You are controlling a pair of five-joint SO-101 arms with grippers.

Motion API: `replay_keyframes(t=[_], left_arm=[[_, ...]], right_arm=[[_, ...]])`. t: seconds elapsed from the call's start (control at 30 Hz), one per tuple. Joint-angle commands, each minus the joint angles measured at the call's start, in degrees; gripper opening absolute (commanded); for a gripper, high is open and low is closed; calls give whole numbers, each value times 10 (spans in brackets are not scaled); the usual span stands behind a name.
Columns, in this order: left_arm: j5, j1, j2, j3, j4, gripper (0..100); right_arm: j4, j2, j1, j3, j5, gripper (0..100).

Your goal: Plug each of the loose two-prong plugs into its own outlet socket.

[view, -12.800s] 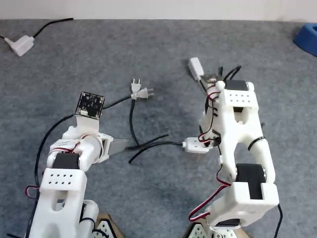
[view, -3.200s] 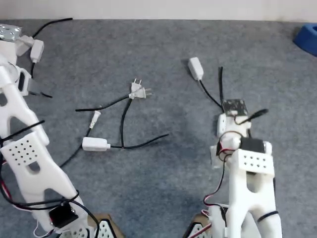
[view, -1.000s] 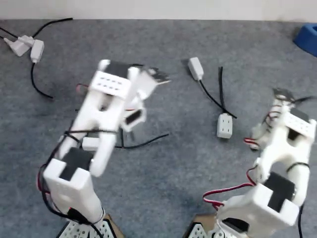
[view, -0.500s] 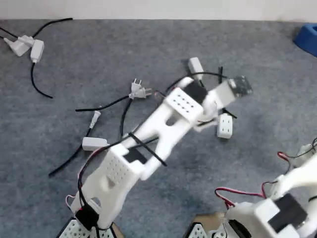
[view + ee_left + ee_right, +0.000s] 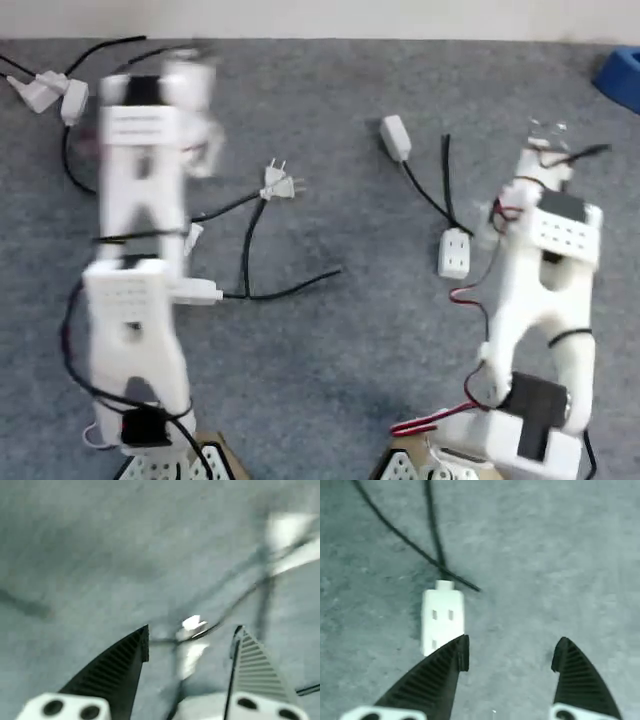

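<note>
1. Swinging back from the right side within the last half second, my left arm now stands over the far left of the table, blurred. My right arm has risen from the near right corner to stand just right of the socket block (image 5: 453, 252).
2. My left gripper (image 5: 191, 630) has its jaws apart and holds nothing. My right gripper (image 5: 514, 645) is likewise spread and empty, with the socket block just beside one fingertip.
3. With neither claw carrying a plug, I judge no insertion is under way.
4. The loose plugs (image 5: 283, 183) lie mid-table, well apart from that block. One seems to point its prongs far, the other right.
5. The block's long axis runs near to far, slots up, with its cord (image 5: 428, 195) leaving the far end.
</note>
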Motion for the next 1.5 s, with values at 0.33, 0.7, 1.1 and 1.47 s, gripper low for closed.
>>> replay_keyframes(t=[0.33,0.7,1.1,1.47], left_arm=[[-86,-182,-99,85,-38,274],[-87,-202,-99,86,-38,274],[-87,-211,-99,86,-36,274],[-109,-200,-96,87,-40,274]], right_arm=[[87,235,-109,-211,-41,267],[84,281,-115,-211,-40,266],[88,304,-116,-210,-21,6],[136,173,-138,-153,151,9]])
